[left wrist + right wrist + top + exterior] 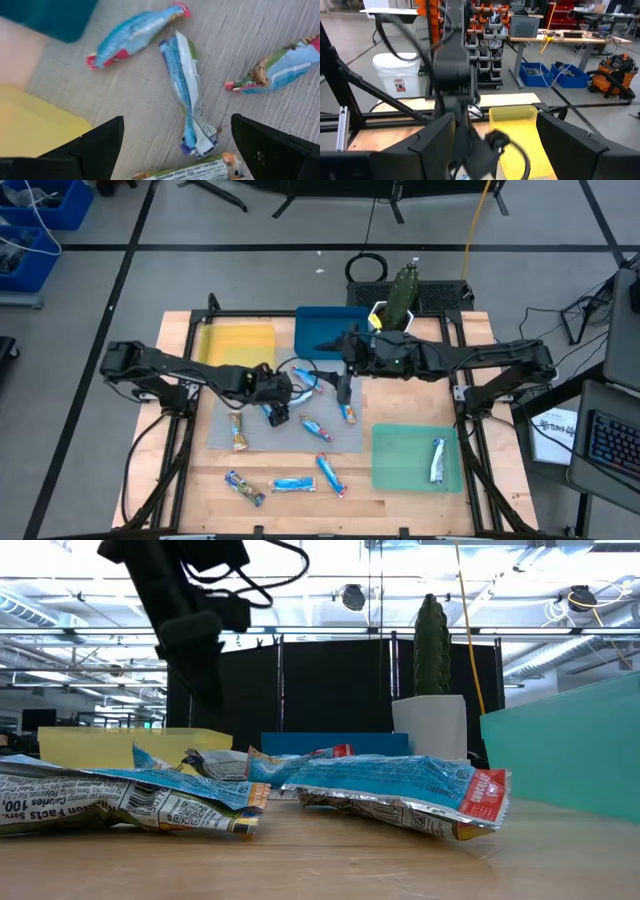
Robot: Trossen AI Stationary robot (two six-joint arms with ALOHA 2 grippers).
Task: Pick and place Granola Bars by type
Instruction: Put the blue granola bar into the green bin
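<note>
Several granola bars lie on the grey mat [290, 435] and on the wood in front of it. My left gripper [275, 408] is open over the mat and points down. In the left wrist view [177, 119] its fingers stand on either side of a blue-and-white bar [184, 95] without touching it. A blue bar [135, 32] and a multicoloured bar [280, 67] lie nearby on the mat. One silvery bar [437, 460] lies in the green tray [395, 465]. My right gripper [325, 343] is open and empty. It is held level above the blue tray [320, 320] and points toward the table's left [496, 116].
A yellow tray [238, 345] stands at the back left and the blue tray at the back middle. Three bars [293, 483] lie on the bare wood near the front edge. A cactus in a white pot [400, 300] stands to the right of the blue tray. The two arms are close together mid-table.
</note>
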